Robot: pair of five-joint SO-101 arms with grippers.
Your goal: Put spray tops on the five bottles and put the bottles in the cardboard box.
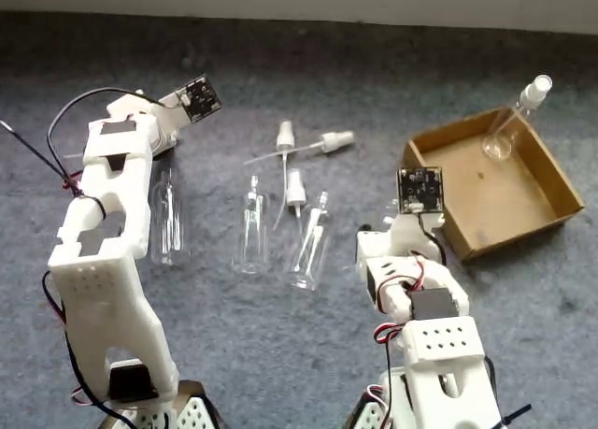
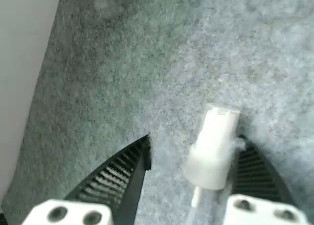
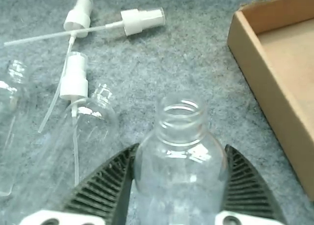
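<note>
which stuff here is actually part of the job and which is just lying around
For the job: cardboard box; capped bottle leaning in it; three loose spray tops; bare bottles lying loose; bare bottle in the right gripper; spray top by the left gripper.
Just there: grey carpet; arm cables.

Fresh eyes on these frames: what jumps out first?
The right gripper is shut on a clear uncapped bottle, next to the cardboard box, where one capped bottle leans against the far wall. The left gripper stands open with a white spray top against one finger. Between the arms, loose spray tops and bare bottles lie on the grey carpet.
</note>
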